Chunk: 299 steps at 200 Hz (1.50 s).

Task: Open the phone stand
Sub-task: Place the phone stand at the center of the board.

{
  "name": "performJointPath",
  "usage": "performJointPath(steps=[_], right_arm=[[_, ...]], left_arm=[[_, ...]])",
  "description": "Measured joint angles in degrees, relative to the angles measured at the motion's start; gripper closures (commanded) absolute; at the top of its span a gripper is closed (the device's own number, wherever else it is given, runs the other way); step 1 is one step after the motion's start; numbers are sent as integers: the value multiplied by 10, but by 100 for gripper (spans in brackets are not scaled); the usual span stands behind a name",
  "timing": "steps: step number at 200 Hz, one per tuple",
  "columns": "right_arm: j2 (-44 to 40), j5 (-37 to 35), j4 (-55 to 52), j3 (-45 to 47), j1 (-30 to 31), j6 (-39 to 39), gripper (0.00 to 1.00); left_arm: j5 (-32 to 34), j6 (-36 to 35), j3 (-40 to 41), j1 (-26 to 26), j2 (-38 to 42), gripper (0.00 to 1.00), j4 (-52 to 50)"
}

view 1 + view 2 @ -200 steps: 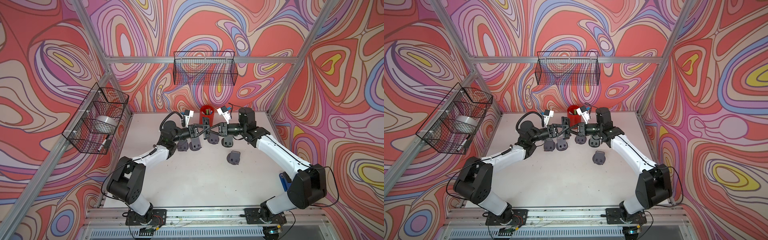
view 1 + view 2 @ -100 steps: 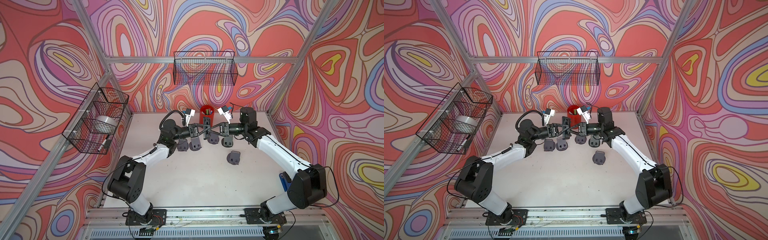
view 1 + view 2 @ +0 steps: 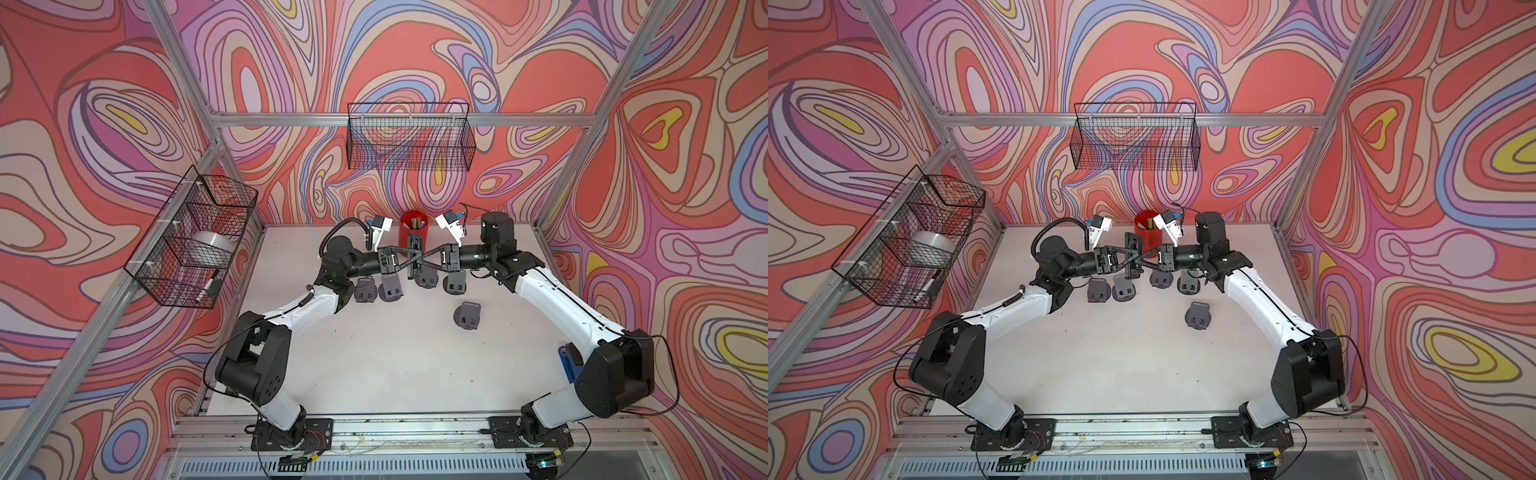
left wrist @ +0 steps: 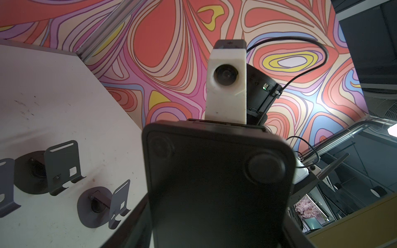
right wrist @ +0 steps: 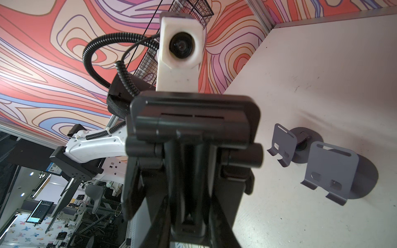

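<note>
Phone stand (image 3: 412,249): black, located at upper centre in both top views, raised off the table (image 3: 395,365) and seen as a narrow upright bar directly in front of the red cup (image 3: 404,239). It is held from two sides.

The left gripper (image 3: 409,261) enters from the frame's left. Its fingers are set fairly wide and clamp the flat base. In the left wrist view the phone stand (image 4: 214,182) fills the lower centre, round feet facing the camera.

The right gripper (image 3: 424,262) enters from the frame's right. Its fingers sit closer together and pinch the hinged side. In the right wrist view the phone stand (image 5: 193,139) occupies the centre.

Four grey stands (image 3: 390,288) sit unfolded in a row on the table just below the held unit. A fifth grey stand (image 3: 469,314) lies lower right of them.

One wire basket (image 3: 409,137) hangs at upper centre, and another wire basket (image 3: 195,237) hangs at left.
</note>
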<state>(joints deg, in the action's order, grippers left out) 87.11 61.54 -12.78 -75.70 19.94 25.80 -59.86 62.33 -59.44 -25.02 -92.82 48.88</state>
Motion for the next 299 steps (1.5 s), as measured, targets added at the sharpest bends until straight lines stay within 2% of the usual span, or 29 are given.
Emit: performJointPath(steps=[9, 21, 52, 97, 126, 165, 173, 177, 188, 201, 213, 225, 244, 258, 268, 281, 299], right_arm=[[0, -1, -3, -1, 0, -3, 98], [0, -2, -7, -1, 0, -5, 90], [0, -6, -13, -1, 0, -9, 80], [0, -9, -10, -1, 0, -9, 78], [0, -11, 2, -1, 0, -6, 66], [3, -5, 26, 1, 7, -7, 58], [2, -3, 28, 3, 5, -7, 58], [2, -2, 30, 3, 5, -7, 61], [2, -5, 37, 5, 5, -9, 90], [3, -15, 42, 8, 3, -4, 100], [3, -15, 45, 10, 2, -1, 100], [3, -12, 50, 10, 2, 3, 100], [3, -5, 57, 11, 1, 5, 100], [3, 9, 60, 11, 0, 0, 100], [2, 4, 52, 10, -2, -8, 100], [1, -5, 41, 8, -2, -14, 94], [0, -6, 28, 7, -1, -30, 80]], left_arm=[[1, -6, -1, 0, 2, 58, -8], [1, -12, -1, 0, 4, 58, -18], [4, -20, -2, -2, 5, 53, -29], [15, -22, -2, -5, 5, 42, -29], [21, -26, -7, -6, 5, 31, -33], [26, -39, -9, -33, 6, 27, -64], [27, -41, -10, -36, 6, 25, -69], [27, -41, -11, -36, 6, 25, -72], [29, -46, -13, -36, 7, 32, -78], [28, -51, -13, -37, 9, 42, -81], [32, -54, -13, -37, 10, 52, -90], [39, -56, -13, -36, 10, 55, -98], [37, -55, -13, -36, 10, 68, -97], [28, -51, -13, -36, 11, 83, -87], [35, -47, -13, -35, 14, 88, -89], [40, -44, -12, -35, 14, 93, -90], [38, -37, -8, -35, 14, 100, -94]])
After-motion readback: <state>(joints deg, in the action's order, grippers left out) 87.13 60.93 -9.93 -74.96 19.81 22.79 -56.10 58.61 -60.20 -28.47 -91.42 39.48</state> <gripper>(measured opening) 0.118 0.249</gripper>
